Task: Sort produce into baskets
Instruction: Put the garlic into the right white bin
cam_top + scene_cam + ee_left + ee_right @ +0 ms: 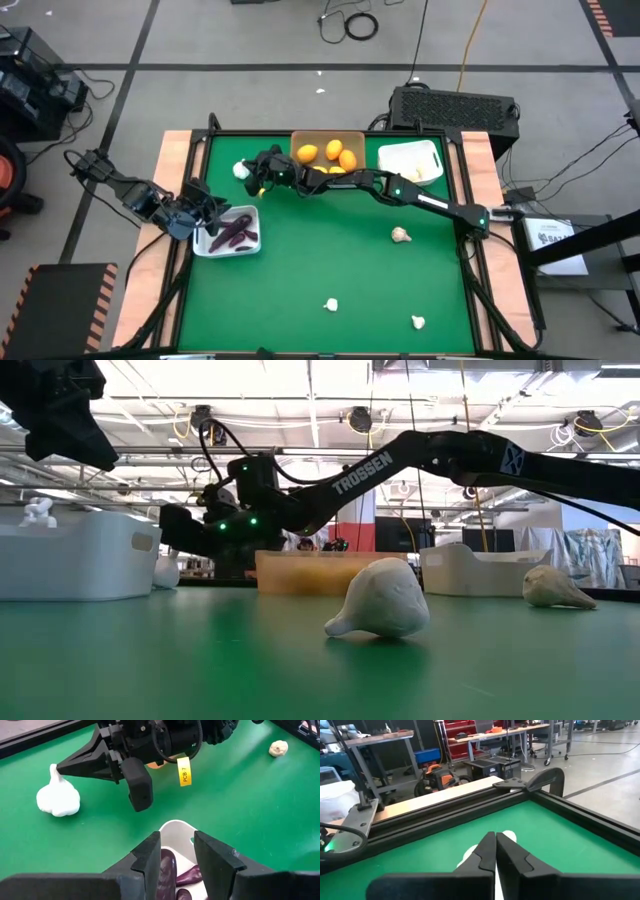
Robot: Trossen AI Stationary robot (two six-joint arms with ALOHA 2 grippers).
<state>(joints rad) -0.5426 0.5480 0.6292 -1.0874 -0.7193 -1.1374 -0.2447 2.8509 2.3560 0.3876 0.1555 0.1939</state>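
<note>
A whitish garlic bulb [241, 170] rests on its base on the green table, stem up, left of the tan basket [300, 140]; it also shows in the left wrist view [58, 800]. My right gripper [258, 176] is shut, its tips at the bulb's stem [53, 771]. My left gripper [177, 851] is open and empty, hovering over the near-left white basket [205, 247], which holds dark purple pieces [238, 234]. The tan basket holds orange fruits [335, 152]. The far-right white basket [432, 152] is empty. My right gripper's shut fingertips [61, 767] stand level at the top of the garlic bulb's stem, coming from the table's right. I cannot tell whether they touch or pinch it. The bulb sits on the table.
Loose garlic bulbs lie at the right middle [400, 235], near middle [330, 305] and near right [418, 322]. In the low view one bulb [380, 600] lies close and another [552, 588] to its right. Open green table lies between them.
</note>
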